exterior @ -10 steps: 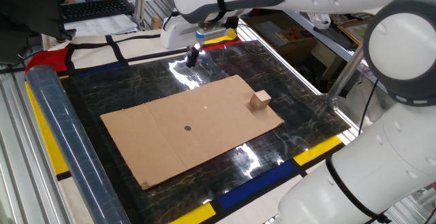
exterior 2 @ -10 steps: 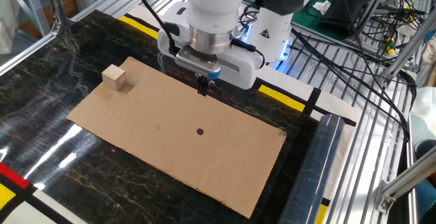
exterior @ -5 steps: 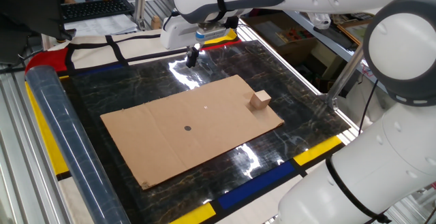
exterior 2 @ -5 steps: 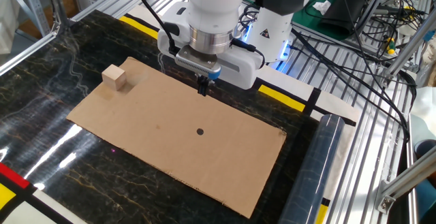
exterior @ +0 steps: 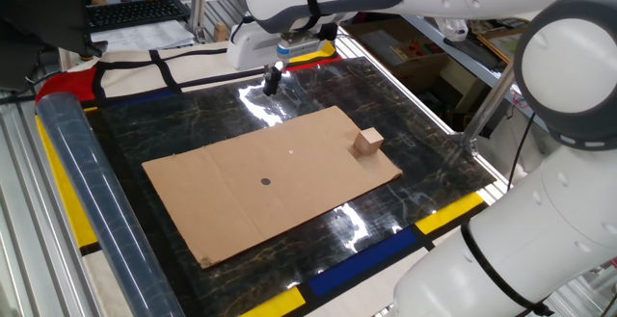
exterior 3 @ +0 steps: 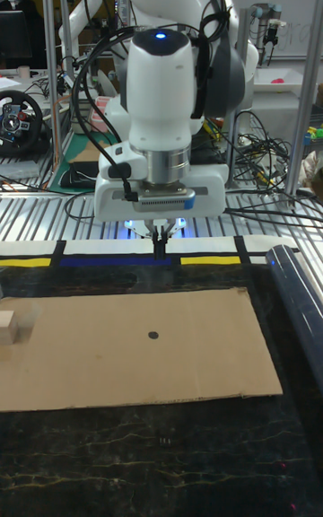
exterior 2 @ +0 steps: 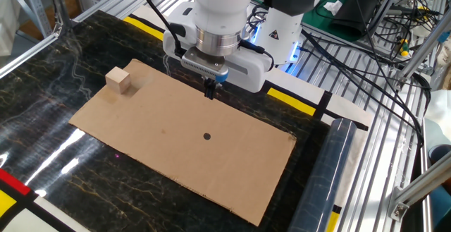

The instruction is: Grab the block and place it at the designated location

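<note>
Block [exterior: 367,143], small light-tan wooden cube w/ plain faces, sits near one end of flat brown cardboard sheet [exterior: 241,201] on dark marbled counter [exterior 2: 42,84]. Tiny round black dot [exterior: 266,181], the target spot, is mid-sheet, well apart from cube. Pincer [exterior 2: 209,89] hangs high above sheet's middle, fingers drawn close together, holding nothing. No change vs 1 s ago: arm, cube, sheet all same. Judgement: task not started; pincer needs to widen, travel over to cube, then descend.
</note>
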Available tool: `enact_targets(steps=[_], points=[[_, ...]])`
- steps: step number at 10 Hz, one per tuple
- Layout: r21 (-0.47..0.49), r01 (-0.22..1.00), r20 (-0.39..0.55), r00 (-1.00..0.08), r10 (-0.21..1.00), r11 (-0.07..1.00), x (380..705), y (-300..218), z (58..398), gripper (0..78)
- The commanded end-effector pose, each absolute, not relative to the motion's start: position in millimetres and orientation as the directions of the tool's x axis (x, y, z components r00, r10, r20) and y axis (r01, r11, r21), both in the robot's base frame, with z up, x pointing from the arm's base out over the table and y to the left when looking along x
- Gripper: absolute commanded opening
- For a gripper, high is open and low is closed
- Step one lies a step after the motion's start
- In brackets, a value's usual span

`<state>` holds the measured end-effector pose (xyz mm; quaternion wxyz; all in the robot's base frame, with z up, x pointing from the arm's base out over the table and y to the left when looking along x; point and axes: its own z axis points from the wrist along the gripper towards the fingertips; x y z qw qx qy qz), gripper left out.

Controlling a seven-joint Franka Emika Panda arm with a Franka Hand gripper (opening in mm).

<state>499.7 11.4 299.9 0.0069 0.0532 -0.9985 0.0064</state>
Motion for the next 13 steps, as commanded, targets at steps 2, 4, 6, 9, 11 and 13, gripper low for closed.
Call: enact_targets(steps=[2, 4, 6, 9, 11, 13], points=[[0.001, -0.136, 0.020, -0.990, -0.136, 0.991, 505.7, 15.6, 290.3, 0.0], [0.001, -0.138, 0.021, -0.990, -0.138, 0.990, 505.8, 15.6, 290.3, 0.0], [0.001, -0.139, 0.022, -0.990, -0.139, 0.990, 505.9, 15.7, 290.0, 0.0], [0.001, -0.142, 0.023, -0.990, -0.142, 0.990, 506.2, 16.0, 289.3, 0.0], [0.001, -0.143, 0.024, -0.989, -0.143, 0.990, 506.5, 16.3, 288.6, 0.0], [0.001, -0.143, 0.025, -0.989, -0.143, 0.990, 506.5, 16.3, 288.5, 0.0]])
